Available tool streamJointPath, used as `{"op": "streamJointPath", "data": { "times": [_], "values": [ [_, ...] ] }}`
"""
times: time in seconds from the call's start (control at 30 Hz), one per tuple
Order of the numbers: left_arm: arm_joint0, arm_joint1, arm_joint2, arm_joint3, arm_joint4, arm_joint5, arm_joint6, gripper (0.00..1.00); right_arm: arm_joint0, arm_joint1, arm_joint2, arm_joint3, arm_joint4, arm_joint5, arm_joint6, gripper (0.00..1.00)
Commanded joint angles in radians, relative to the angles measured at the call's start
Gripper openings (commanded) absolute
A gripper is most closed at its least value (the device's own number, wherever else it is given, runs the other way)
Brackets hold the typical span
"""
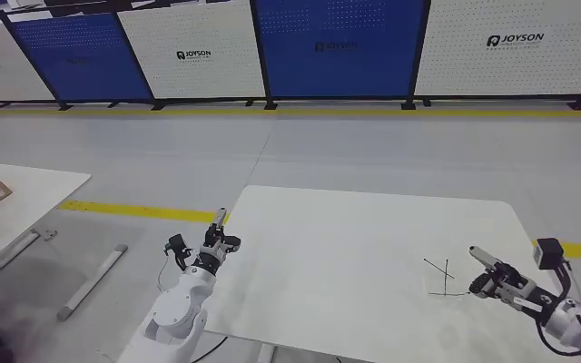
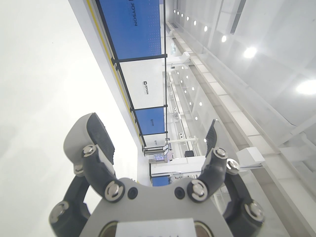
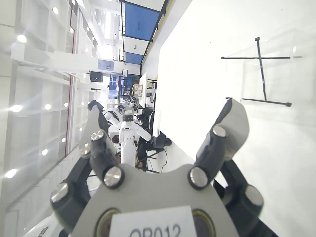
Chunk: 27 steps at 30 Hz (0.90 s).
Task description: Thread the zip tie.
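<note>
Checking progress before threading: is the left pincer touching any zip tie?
Apart. Top view: the left pincer hangs at one table edge, the zip ties lie across the table.

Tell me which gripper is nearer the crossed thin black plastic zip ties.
Right. The right gripper hangs just beside the zip ties; the left gripper is across the white table, at its opposite edge.

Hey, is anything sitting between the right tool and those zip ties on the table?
Nothing visible does. Bare white table lies between the open right tool and the three black zip ties, which lie crossed over one another.
</note>
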Motion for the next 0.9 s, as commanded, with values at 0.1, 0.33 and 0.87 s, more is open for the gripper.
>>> {"op": "streamJointPath", "data": {
  "times": [0.1, 0.33, 0.87],
  "values": [
    [0.0, 0.0, 0.0, 0.0, 0.0, 0.0, 0.0, 1.0, 0.0, 0.0, 0.0, 0.0, 0.0, 0.0, 0.0, 1.0],
    [0.0, 0.0, 0.0, 0.0, 0.0, 0.0, 0.0, 1.0, 0.046, 0.019, -0.004, -0.02, -0.093, -0.045, 0.135, 1.0],
    [0.0, 0.0, 0.0, 0.0, 0.0, 0.0, 0.0, 1.0, 0.275, 0.067, -0.175, 0.17, -0.24, -0.136, 0.397, 1.0]
  ]
}}
